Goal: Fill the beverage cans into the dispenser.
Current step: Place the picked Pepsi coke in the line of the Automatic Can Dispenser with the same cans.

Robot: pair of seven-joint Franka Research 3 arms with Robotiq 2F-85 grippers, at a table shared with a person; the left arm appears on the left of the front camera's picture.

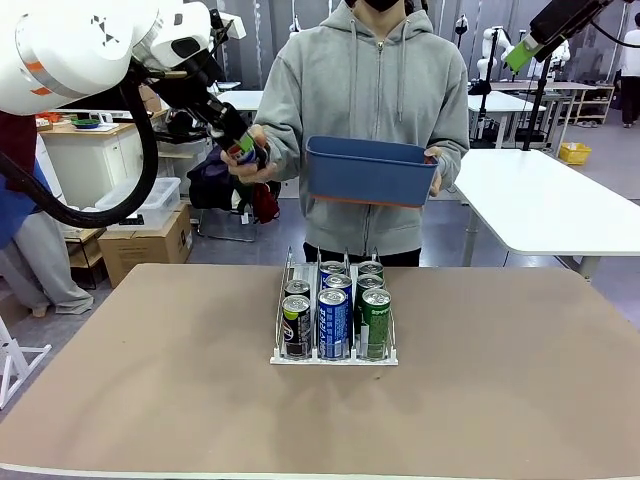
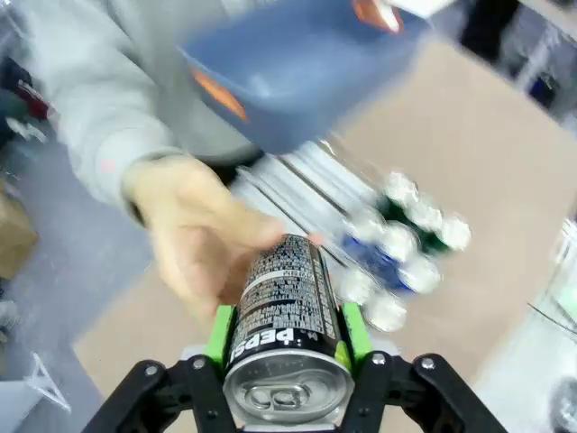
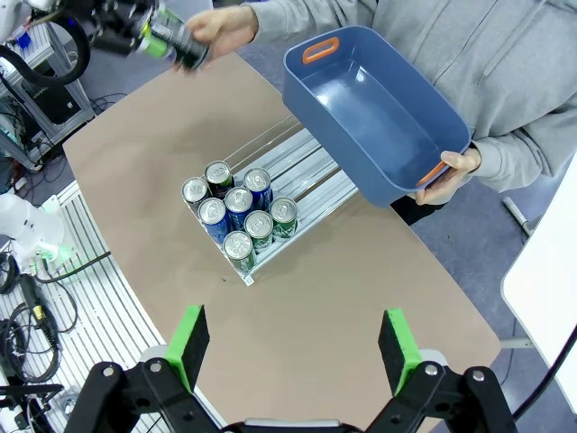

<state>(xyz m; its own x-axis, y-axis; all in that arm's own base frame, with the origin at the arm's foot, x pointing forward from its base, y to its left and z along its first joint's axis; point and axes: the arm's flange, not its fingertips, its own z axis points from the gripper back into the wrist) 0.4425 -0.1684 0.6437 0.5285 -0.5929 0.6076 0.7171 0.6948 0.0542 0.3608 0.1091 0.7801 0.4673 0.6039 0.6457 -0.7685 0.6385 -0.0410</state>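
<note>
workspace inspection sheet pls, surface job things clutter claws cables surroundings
surface: brown table, bare around the rack
job's things: dispenser mid-table holding eight cans: two in one outer lane, three in the middle lane, three in the other outer lane; black Pepsi can held up in the air
clutter: nothing seen on the table
claws: left claw shut on the Pepsi can, person's hand at the can's far end; right claw open, high above the table
cables: black hose looping off the left arm
surroundings: person holds an empty blue bin over the table's far edge; white table behind
</note>
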